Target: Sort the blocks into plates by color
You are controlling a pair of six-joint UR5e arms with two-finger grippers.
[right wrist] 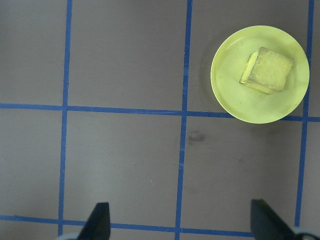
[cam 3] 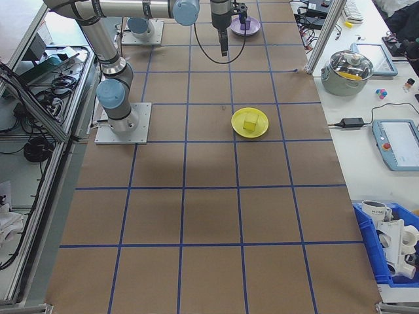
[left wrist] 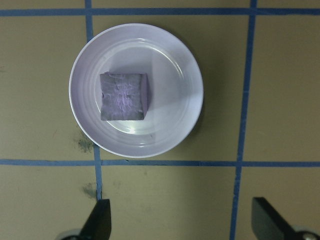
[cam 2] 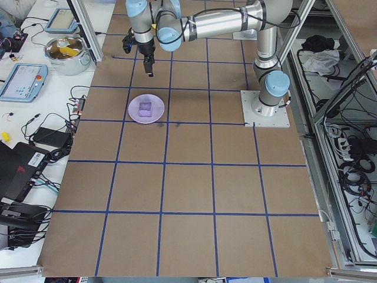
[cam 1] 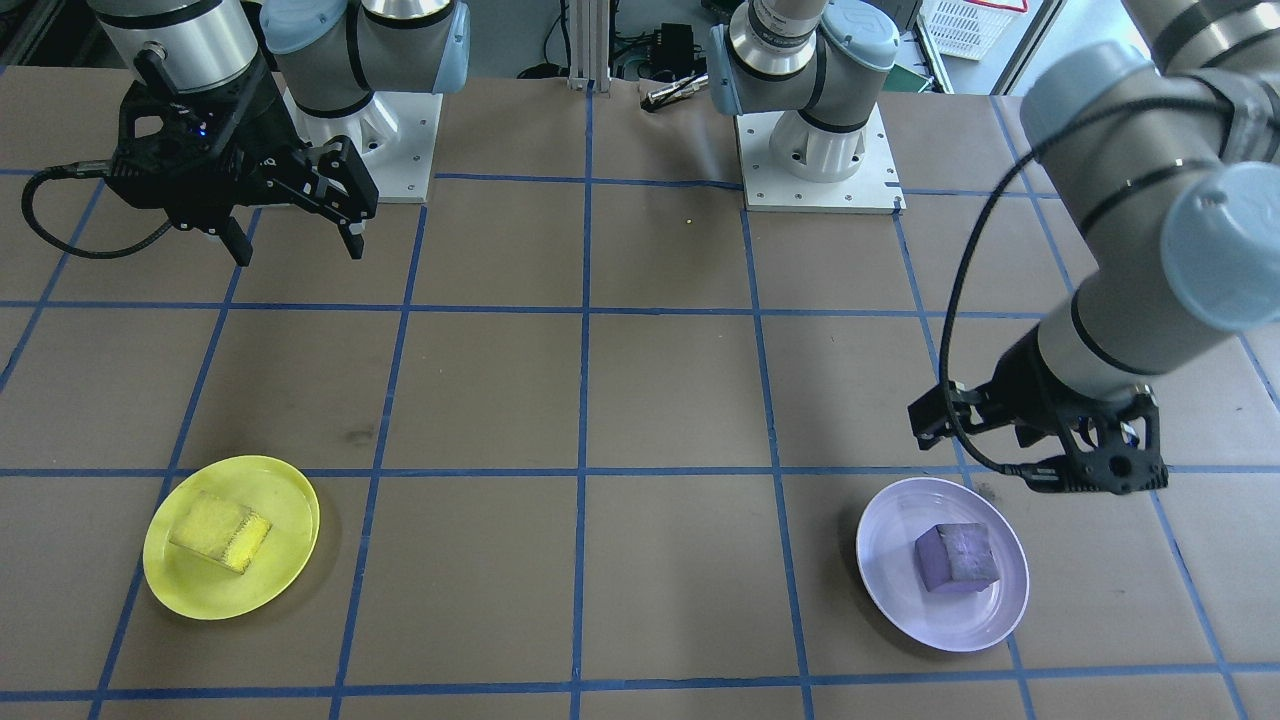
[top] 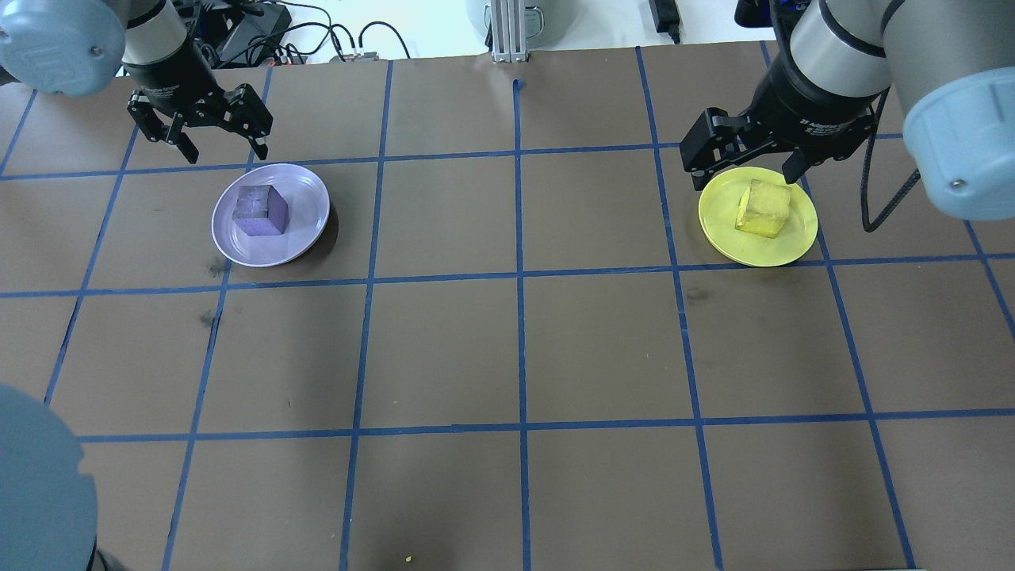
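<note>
Already sorted: purple block (top: 260,211) sits near the centre of the lavender plate (top: 305,190), yellow block (top: 764,208) lies in the yellow plate (top: 721,226), a little off centre. Plates rest well apart on the brown table (top: 507,349) with blue grid tape. Left gripper (top: 214,147) hangs above the table just beyond the lavender plate, jaws spread, holding nothing. Right gripper (top: 749,170) hangs high, away from the yellow plate, jaws likewise spread and empty.

Both arms reach out over the tabletop. The left hand (top: 216,139) hangs in the air, fingers wide apart and holding nothing. The right hand (top: 745,162) also hangs up high, fingers apart and empty.
</note>
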